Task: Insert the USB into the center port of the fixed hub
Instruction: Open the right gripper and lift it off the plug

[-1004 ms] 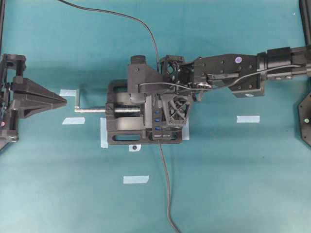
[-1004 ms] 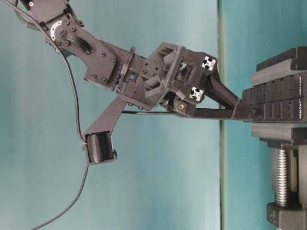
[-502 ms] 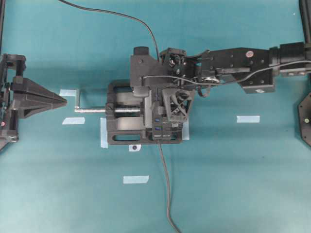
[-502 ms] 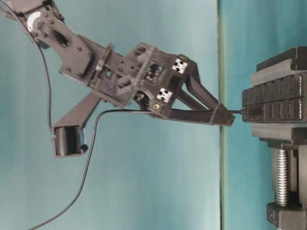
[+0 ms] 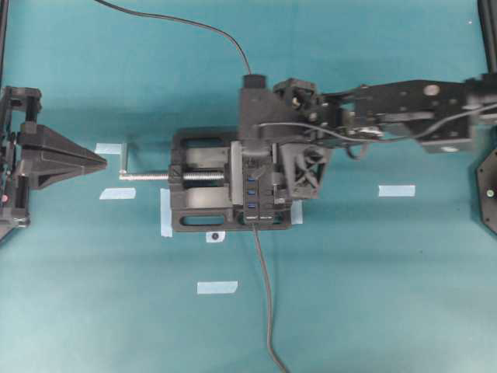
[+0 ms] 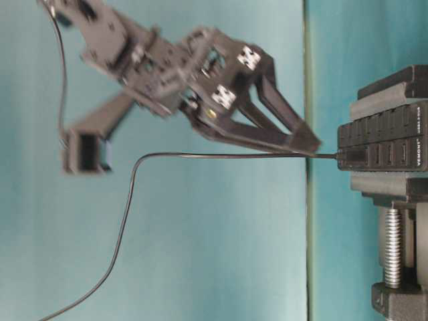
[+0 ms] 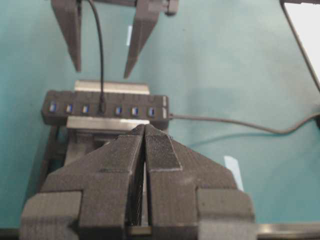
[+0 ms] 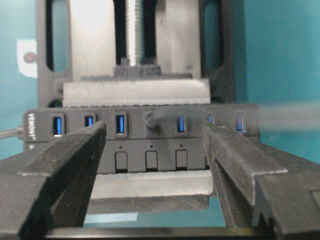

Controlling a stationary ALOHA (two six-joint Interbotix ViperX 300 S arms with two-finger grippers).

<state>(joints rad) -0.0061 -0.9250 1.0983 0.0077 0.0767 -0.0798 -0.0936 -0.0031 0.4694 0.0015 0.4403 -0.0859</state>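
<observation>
The fixed hub [image 8: 135, 150] is clamped in a black vise [image 5: 198, 190], its row of blue slots facing up. The USB [image 8: 150, 122] sits plugged into the center port, with three blue slots on either side. Its thin cable [image 6: 221, 156] runs free from the plug [image 6: 351, 157]. My right gripper [image 6: 304, 142] is open, just off the hub, with nothing between its fingers [image 8: 75, 150]. My left gripper [image 5: 101, 162] is shut and empty at the far left, pointing at the vise handle.
The vise's silver screw [image 5: 151, 176] and handle stick out toward my left gripper. The hub's own dark lead [image 5: 264, 295] trails to the near edge. Pale tape strips [image 5: 217, 287] [image 5: 396, 190] mark the teal table.
My right gripper has opened, let go of the USB and drawn back and up from the hub. The plug stays in the port. The left arm has not moved.
</observation>
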